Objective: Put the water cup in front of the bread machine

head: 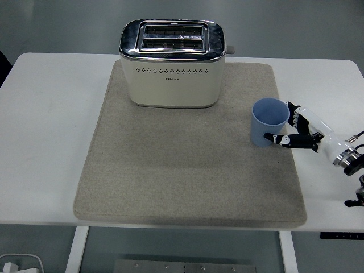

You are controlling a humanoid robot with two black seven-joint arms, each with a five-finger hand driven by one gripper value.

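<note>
One view only, from the head camera, looks down over a white table [51,142] whose near edge runs across the lower part of the picture. Most of the tabletop is covered by a beige felt-like mat [182,170], lying flat with rounded corners and reaching close to the near edge. Toward the far side of the mat stands the bread machine [172,63], a cream body with a shiny chrome top and two slots, a row of small holes along its front face and a small knob showing at its right end. The water cup [269,121], pale blue, upright and showing nothing inside, stands on the mat near its right edge, to the right of the bread machine and somewhat nearer the camera, well apart from it. The right hand [300,129] comes in from the right edge and is wrapped partly around the cup: the thumb lies against the cup's near side and the other fingers [296,115] curve behind its right side, so the hand looks closed on it, though the contact on the far side is hidden by the cup itself. The forearm is cut off at the picture's right edge. Beyond the table lies a grey floor; below the near edge, a white table leg [77,250] and part of a grey base show.
</note>
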